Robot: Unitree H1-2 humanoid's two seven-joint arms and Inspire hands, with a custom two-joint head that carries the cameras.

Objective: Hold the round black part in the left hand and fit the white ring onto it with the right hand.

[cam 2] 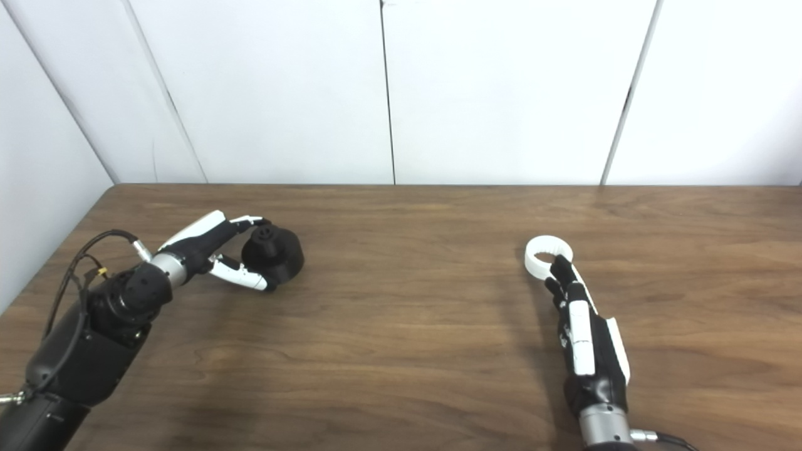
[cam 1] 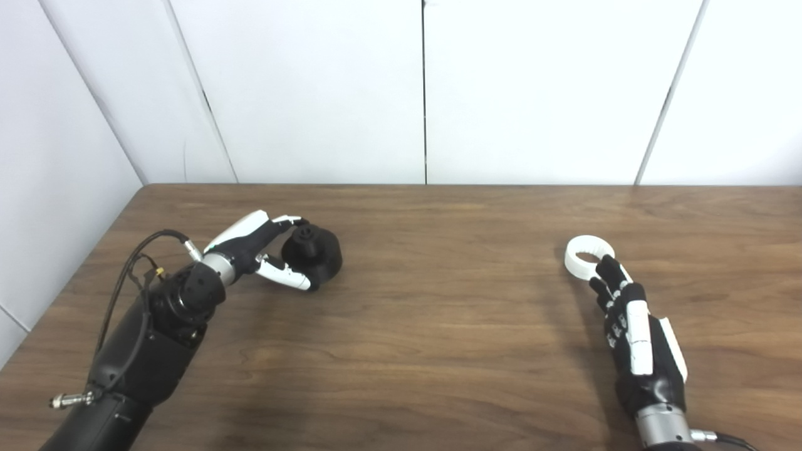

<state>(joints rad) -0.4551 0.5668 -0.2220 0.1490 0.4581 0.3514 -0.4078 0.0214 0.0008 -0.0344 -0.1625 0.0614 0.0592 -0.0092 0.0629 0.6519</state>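
Observation:
The round black part (cam 1: 315,252) lies on the wooden table (cam 1: 438,326) at the left. My left hand (cam 1: 260,254) is open around its left side, fingers over its top and thumb along its near side, close to or touching it. The white ring (cam 1: 586,252) lies flat on the table at the right. My right hand (cam 1: 630,326) is open and flat, its fingertips (cam 1: 606,266) at the ring's near rim. The same layout shows in the right eye view, with the black part (cam 2: 276,252), the ring (cam 2: 544,254) and the right hand (cam 2: 583,338).
White wall panels (cam 1: 426,94) stand behind the table's far edge. The table's left edge runs close to my left arm (cam 1: 144,351). A black cable (cam 1: 135,263) loops from the left wrist.

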